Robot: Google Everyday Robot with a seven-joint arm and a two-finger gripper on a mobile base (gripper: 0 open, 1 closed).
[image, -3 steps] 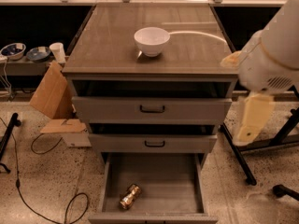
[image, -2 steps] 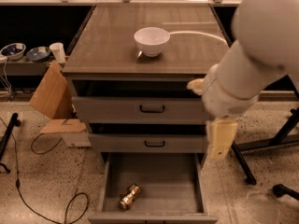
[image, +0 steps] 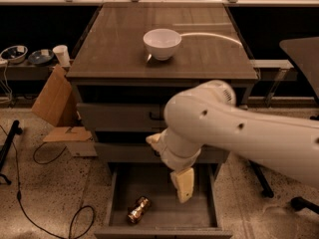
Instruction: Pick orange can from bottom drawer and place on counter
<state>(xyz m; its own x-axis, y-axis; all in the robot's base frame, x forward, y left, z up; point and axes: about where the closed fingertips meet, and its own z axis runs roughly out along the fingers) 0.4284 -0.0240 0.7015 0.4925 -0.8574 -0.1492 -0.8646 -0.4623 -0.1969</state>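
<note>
The orange can (image: 138,209) lies on its side on the floor of the open bottom drawer (image: 167,210), near the front left. My white arm reaches in from the right across the two upper drawer fronts. My gripper (image: 183,184) hangs at its end over the middle-right of the drawer, above and to the right of the can, apart from it. The counter (image: 114,49) is above the drawers and carries a white bowl (image: 162,43).
The upper drawer front (image: 117,116) is partly hidden by my arm. Cardboard pieces (image: 54,103) lean to the left of the cabinet. Black cables (image: 50,156) lie on the floor at the left. A chair base (image: 299,203) stands at the right.
My arm has swung from the right side leftward and down across the drawer fronts. The gripper now hangs over the open bottom drawer. The can has not moved.
</note>
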